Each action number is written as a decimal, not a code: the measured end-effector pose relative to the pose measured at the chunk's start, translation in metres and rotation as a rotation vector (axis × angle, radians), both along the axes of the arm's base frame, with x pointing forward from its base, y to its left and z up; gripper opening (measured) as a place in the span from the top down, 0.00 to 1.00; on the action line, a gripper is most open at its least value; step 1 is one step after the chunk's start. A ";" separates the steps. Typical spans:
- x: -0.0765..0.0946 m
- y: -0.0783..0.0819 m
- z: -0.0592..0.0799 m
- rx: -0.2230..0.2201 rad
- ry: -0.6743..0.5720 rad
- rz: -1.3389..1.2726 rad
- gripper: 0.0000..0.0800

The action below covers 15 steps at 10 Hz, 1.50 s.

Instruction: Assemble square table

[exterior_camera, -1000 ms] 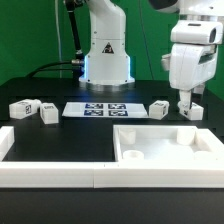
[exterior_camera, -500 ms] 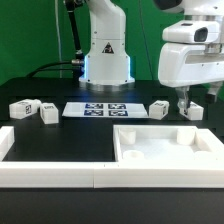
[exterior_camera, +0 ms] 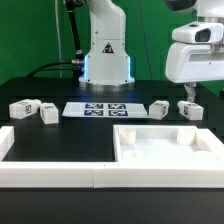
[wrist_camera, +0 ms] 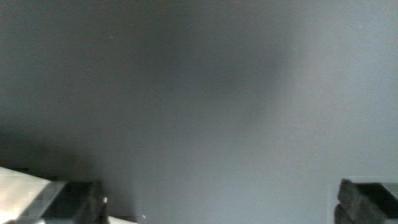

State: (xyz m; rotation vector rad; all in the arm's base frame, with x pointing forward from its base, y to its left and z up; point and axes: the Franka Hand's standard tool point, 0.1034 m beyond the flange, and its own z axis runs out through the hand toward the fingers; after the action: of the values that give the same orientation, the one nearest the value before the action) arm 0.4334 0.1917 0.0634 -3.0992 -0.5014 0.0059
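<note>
Gripper (exterior_camera: 190, 96), jaws spread wide and empty: I am hovering just above the leg (exterior_camera: 192, 109) at the exterior view's right, probably lining up a grasp. A second leg (exterior_camera: 159, 108) is lying nearby. The square table top (exterior_camera: 160, 133) is resting rim-up in front, its recess holding no parts.

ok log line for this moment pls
gripper: open, empty | position: above leg at exterior view's right | tabletop: flat on table, untouched
</note>
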 end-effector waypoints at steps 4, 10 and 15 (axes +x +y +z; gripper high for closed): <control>-0.023 0.006 -0.019 -0.072 0.147 0.011 0.19; -0.063 -0.018 -0.033 -0.280 0.560 0.067 0.19; -0.060 -0.016 -0.036 -0.357 0.758 0.030 0.19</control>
State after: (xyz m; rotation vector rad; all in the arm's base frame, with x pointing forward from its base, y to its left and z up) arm 0.3735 0.1759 0.0269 -3.0437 -0.5396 1.3299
